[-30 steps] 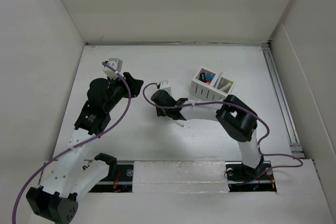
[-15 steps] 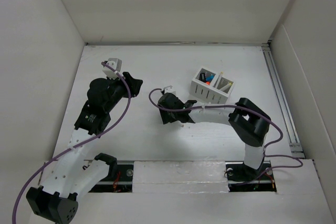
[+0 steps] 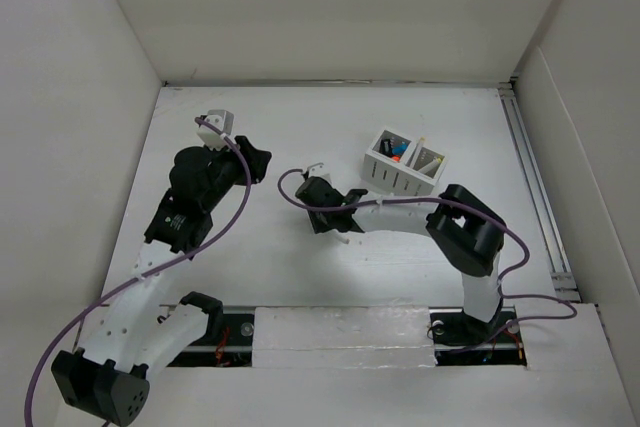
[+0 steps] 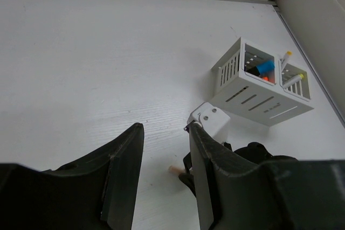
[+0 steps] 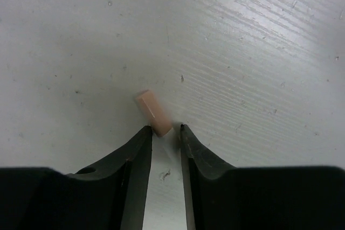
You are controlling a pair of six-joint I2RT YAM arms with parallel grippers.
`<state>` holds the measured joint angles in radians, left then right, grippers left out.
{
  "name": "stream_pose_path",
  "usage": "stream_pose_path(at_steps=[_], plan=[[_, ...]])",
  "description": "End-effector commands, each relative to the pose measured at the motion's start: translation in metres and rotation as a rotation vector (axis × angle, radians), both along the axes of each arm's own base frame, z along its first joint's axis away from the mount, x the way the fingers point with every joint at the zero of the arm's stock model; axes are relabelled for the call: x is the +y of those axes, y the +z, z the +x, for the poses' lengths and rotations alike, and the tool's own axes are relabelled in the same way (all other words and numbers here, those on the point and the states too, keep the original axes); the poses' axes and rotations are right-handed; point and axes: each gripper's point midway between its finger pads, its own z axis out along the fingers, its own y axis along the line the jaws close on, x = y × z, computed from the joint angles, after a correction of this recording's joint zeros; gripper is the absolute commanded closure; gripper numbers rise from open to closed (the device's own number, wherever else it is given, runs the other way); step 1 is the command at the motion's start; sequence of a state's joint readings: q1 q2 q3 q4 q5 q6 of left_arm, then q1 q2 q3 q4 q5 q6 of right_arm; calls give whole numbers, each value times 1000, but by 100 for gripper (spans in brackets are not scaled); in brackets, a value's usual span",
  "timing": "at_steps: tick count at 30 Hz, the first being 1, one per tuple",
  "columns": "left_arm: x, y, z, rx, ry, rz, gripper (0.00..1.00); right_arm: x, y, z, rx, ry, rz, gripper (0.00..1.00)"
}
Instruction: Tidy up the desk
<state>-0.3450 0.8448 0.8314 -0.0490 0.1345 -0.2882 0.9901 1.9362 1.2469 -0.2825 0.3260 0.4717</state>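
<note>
desk (image 5: pixel 259 36) – matte white, finely grained, speckled; right hand (image 5: pixel 166 133) spread astride pink block (image 5: pixel 152 110); left hand (image 4: pixel 165 127) spread.

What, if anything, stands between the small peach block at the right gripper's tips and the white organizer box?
The right gripper's own body and wrist stand between the peach block and the organizer box. The right gripper has its tips flanking the block.

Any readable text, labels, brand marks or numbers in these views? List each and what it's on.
None can be read in any view.
Organizer box: plain slotted walls, no label.
Markers in the box: any print is too small to read.
Small pink piece on the desk: visible faces are blank.
</note>
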Motion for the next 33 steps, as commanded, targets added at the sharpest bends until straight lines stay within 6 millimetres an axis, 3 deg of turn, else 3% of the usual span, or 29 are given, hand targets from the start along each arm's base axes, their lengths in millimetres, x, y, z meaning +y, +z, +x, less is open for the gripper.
stream_pose_path(at_steps=[1,4,7,10,13,14,15,17,18,20,21,22,24,25,27,29,33], plan=[[-2,23,4,-68,-5,-15,65,-11,-21,-11,47,11,-68,67],[-5,24,1,-69,-24,-24,65,-11,-22,-12,50,9,-68,83],[-4,23,2,-67,-18,-22,65,-9,-5,-3,9,-21,-56,92],[-5,25,0,-71,-27,-28,65,-11,31,20,-65,-75,22,94],[-4,22,2,-63,-18,-23,65,-28,83,54,-141,-176,151,95],[-5,20,3,-57,-20,-22,65,-35,111,63,-184,-203,217,95],[-6,20,2,-55,-25,-23,65,-53,125,82,-227,-260,259,94],[-7,24,4,-73,-31,-30,65,-79,153,101,-310,-341,305,94],[-7,24,4,-76,-28,-29,65,-107,177,114,-367,-416,340,94],[-7,19,8,-60,-21,-24,65,-145,202,129,-460,-539,367,94],[-9,18,8,-53,-29,-24,65,-193,229,143,-569,-660,416,94],[-9,18,8,-55,-29,-25,65,-197,229,143,-580,-679,407,94],[-10,20,8,-59,-37,-28,65,-232,252,153,-688,-783,462,93],[-9,18,9,-55,-33,-24,65,-265,251,154,-733,-879,434,93],[-7,15,11,-47,-15,-15,65,-291,258,158,-790,-956,448,93],[-5,16,11,-51,-7,-10,65,-319,251,161,-835,-1040,397,93],[-4,12,15,-37,5,1,65,-336,238,172,-840,-1082,311,93]])
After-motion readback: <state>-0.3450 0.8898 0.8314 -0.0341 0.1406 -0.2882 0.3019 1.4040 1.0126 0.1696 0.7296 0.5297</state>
